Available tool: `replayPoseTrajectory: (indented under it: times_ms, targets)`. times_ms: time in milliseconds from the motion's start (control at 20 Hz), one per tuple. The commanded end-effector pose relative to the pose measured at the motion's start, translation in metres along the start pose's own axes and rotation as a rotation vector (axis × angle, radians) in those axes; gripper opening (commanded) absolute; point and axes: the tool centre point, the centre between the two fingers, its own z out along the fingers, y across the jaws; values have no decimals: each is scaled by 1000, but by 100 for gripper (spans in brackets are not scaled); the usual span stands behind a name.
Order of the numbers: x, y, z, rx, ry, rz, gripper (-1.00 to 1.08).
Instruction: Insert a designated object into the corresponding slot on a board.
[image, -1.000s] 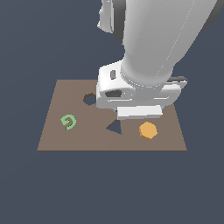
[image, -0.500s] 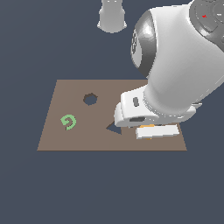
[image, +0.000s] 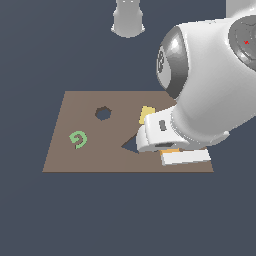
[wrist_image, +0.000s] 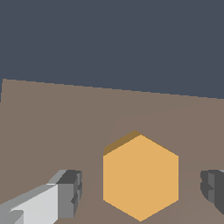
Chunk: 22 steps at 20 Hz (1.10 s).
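Wrist view: hexagonal block (wrist_image: 141, 177) between parted jaws

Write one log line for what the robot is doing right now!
gripper: open, fingers either side of orange hexagon | hexagon: flat on board | hexagon slot: empty

We see an orange hexagonal block (wrist_image: 141, 177) on the brown board (image: 65, 150) (plain, unpatterned), plus a green curl (image: 78, 139).

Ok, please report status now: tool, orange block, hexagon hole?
Tool open, fingers either side of flat orange hexagonal block, not touching. Dark hexagon hole empty. Nothing blocking.
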Motion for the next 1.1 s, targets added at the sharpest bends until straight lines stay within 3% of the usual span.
replayPoseTrajectory:
  times_ms: [0, 500, 550, 1050]
  targets:
    - [0, 0, 0, 0, 0, 0, 100]
    - [1, 0, 20, 0, 1, 0, 100]
    - [1, 0, 20, 0, 1, 0, -100]
    - [1, 0, 19, 0, 1, 0, -100]
